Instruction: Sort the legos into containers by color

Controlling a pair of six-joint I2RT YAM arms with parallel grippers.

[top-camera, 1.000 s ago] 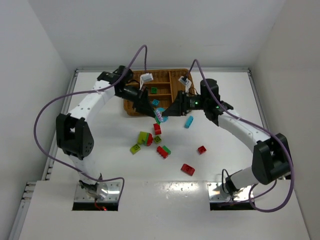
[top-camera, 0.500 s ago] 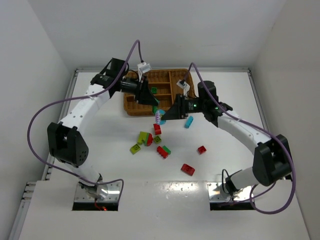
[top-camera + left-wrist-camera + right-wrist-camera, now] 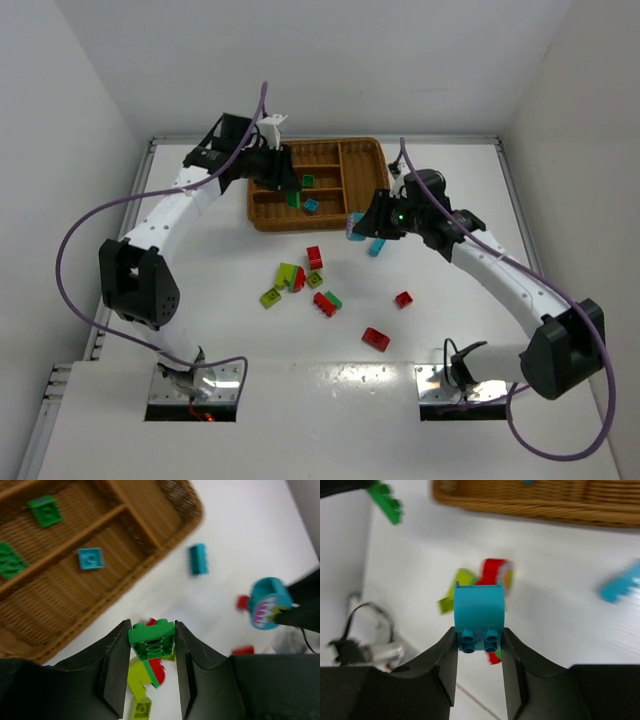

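The left arm reached over the brown wicker tray (image 3: 268,222), and its fingers (image 3: 116,670) were clamped on a dark green brick (image 3: 151,639), which sat upright between them with its hollow underside facing the wrist camera. From above, the left gripper (image 3: 290,193) hung over the near left part of the tray. The right gripper (image 3: 356,226) was just off the tray's near right corner, above the white surface (image 3: 230,335). Its fingers (image 3: 447,667) were closed tightly on a cyan curved brick (image 3: 479,611), gripped at the studded end. Inside the tray, a flat green brick (image 3: 46,511) and a second green one (image 3: 7,562) lay in the same long slot. A small cyan square brick (image 3: 90,559) lay in the slot nearest the arms. On the surface just in front of the tray's right end lay a loose cyan brick (image 3: 377,245). The rest of the legos were scattered nearer the arms: a red brick (image 3: 314,257), a lime brick (image 3: 287,272) touching another red piece (image 3: 299,281), a second lime brick (image 3: 271,296), a small lime square (image 3: 316,279) and a red and green pair (image 3: 326,302). Further right, well apart from that cluster, lay a small red brick (image 3: 403,298) and a larger red brick (image 3: 376,339).
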